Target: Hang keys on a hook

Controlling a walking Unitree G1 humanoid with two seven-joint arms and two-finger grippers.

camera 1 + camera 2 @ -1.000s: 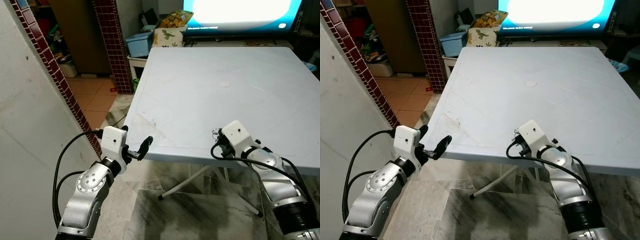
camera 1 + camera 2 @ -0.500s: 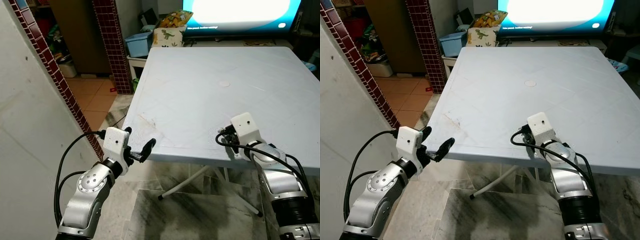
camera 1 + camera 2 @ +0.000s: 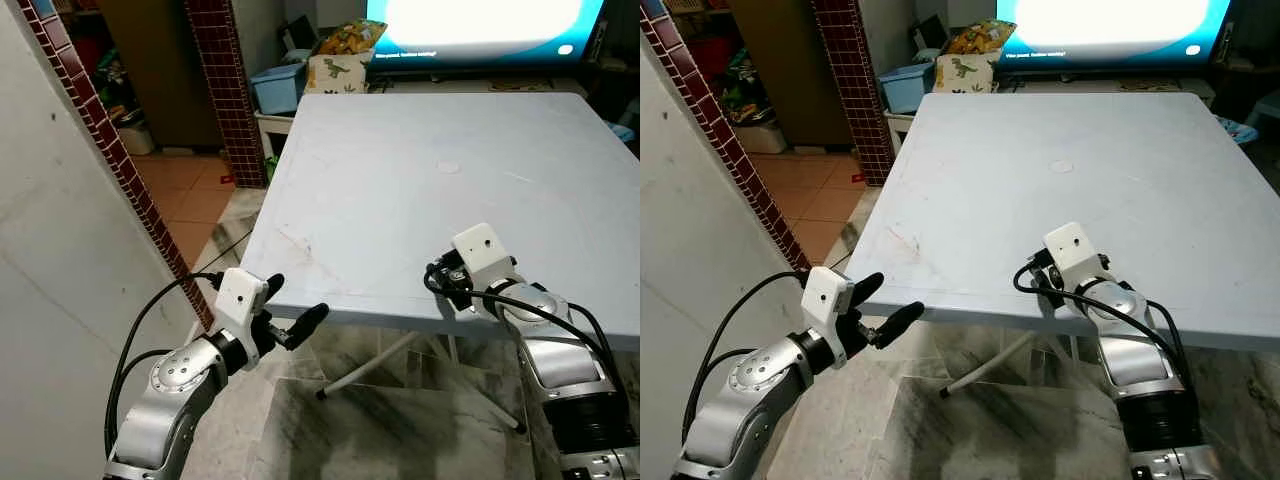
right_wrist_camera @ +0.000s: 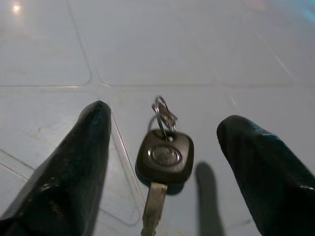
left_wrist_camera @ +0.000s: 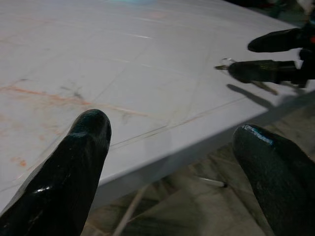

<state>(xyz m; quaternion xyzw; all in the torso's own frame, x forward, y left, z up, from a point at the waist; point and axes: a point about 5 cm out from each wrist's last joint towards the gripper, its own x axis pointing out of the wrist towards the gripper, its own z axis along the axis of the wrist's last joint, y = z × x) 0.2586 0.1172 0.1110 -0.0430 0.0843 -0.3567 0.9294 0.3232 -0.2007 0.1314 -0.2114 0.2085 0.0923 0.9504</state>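
Near the surface (image 3: 420, 150) edge lies the key (image 4: 164, 160), between the right hand's (image 4: 162, 162) spread fingers, not yet gripped. Left hand (image 3: 295, 310) spread, idle. Hook unseen, probably elsewhere.

Screen (image 3: 480, 25) at the table's far edge: one line of small white writing along its lower part, too small to read.
Key (image 4: 165, 157) on the table near its front edge: a round embossed badge on the black head, no letters legible.
Cushion (image 3: 335, 72) beyond the table's far left corner: a green dinosaur picture, no words.
Table (image 3: 400, 180): no print or label on its top.
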